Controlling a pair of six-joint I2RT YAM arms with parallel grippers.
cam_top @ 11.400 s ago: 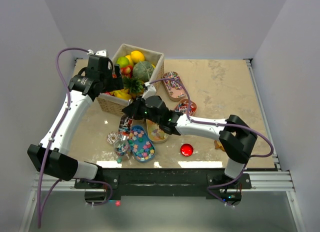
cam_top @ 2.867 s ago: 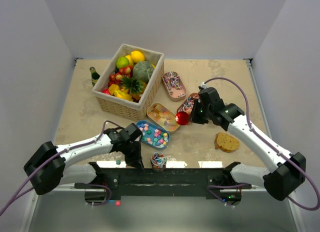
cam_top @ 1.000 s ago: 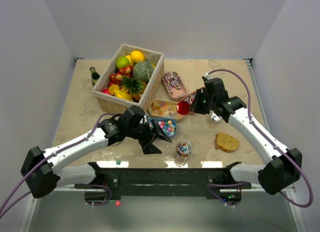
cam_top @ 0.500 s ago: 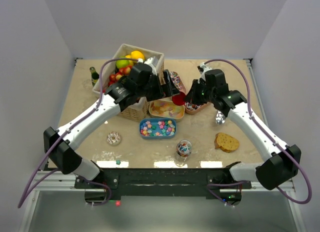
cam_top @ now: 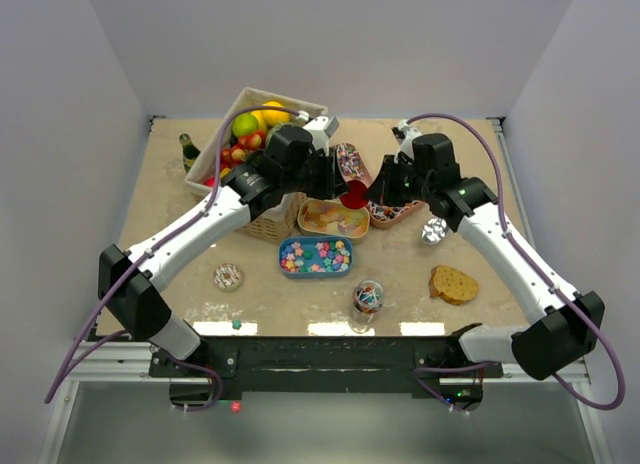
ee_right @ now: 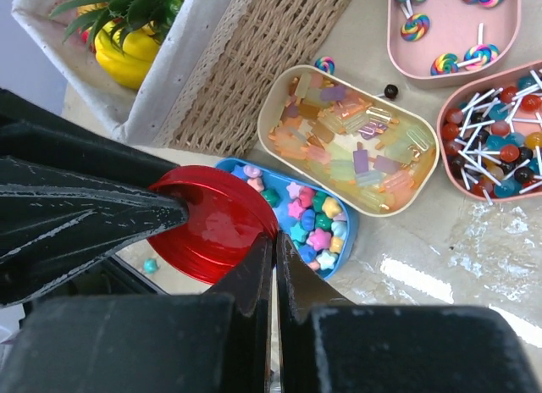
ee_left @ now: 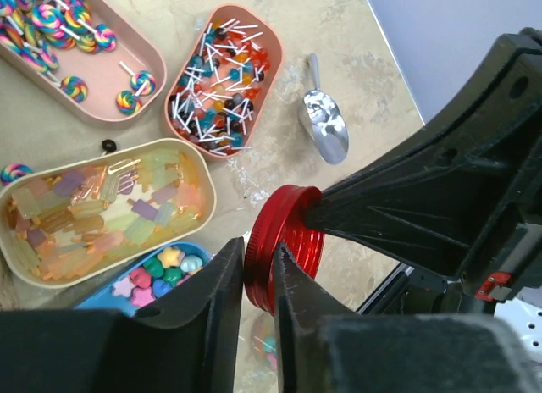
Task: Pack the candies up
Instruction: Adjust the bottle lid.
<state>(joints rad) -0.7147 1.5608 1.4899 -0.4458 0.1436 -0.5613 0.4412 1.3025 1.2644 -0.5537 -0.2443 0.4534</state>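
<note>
- Two tools share one red lid (ee_left: 286,232), held up in the air. The left tool (ee_left: 258,279) is pinched on its rim, and the right tool (ee_right: 273,262) is closed tight on the opposite edge.
- Risk: both are thin edge grips. If one arm pulls before the other lets go, the lid may twist out and drop.
- Directly below are open trays (ee_left: 209,202) of candies (ee_left: 85,219) on the surface (cam_top: 450,154). A falling lid could scatter them.
- The jar (cam_top: 368,297) looks uncapped and stands well apart, near the front edge. That makes a long carry.
</note>
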